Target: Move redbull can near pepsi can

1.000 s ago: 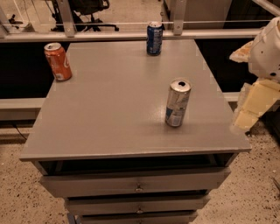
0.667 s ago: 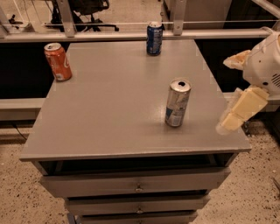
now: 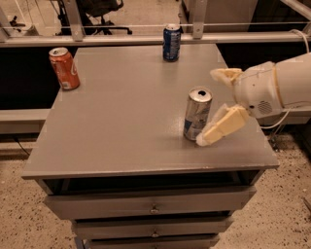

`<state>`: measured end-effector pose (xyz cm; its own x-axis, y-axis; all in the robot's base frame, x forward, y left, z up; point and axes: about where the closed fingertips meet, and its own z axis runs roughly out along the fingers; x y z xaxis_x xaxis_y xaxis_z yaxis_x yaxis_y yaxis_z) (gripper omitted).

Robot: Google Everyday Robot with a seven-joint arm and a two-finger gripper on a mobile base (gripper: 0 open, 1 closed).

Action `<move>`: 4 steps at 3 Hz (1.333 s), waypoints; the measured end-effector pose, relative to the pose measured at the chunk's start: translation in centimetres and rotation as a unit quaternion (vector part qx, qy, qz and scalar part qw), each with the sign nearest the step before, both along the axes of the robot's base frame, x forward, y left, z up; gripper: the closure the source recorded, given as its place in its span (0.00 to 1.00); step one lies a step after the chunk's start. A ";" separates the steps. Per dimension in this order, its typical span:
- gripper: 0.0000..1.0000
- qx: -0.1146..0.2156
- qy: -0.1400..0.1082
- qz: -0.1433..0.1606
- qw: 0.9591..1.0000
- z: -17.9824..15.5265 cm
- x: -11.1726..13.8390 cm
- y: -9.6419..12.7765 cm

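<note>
The redbull can [image 3: 196, 115], slim and silver with blue patches, stands upright on the grey table [image 3: 121, 121], right of the middle and near the front. The pepsi can [image 3: 171, 43], dark blue, stands upright at the table's far edge. My gripper [image 3: 208, 107] reaches in from the right and is open. Its near finger [image 3: 223, 126] lies right beside the redbull can's lower right side; I cannot tell whether it touches. Its far finger [image 3: 225, 74] is behind and to the right of the can's top. The can is not between closed fingers.
An orange-red can [image 3: 64, 68] stands upright near the table's far left corner. The table is a drawer cabinet [image 3: 150, 206]. A metal rail [image 3: 97, 40] runs behind it, and an office chair [image 3: 99, 9] is beyond that. The floor is speckled.
My gripper has moved left, from beyond the table's right edge to right beside the redbull can. The cans have not moved.
</note>
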<state>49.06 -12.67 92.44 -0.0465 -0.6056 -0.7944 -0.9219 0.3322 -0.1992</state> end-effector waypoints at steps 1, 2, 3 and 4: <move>0.00 0.095 -0.011 0.027 0.995 -1.1 1.7 3.5; 0.18 0.159 -0.006 0.039 0.986 -2.1 2.8 5.4; 0.40 0.193 -0.002 0.036 0.981 -2.4 3.7 5.1; 0.63 0.197 -0.018 0.022 0.980 -0.9 5.1 2.8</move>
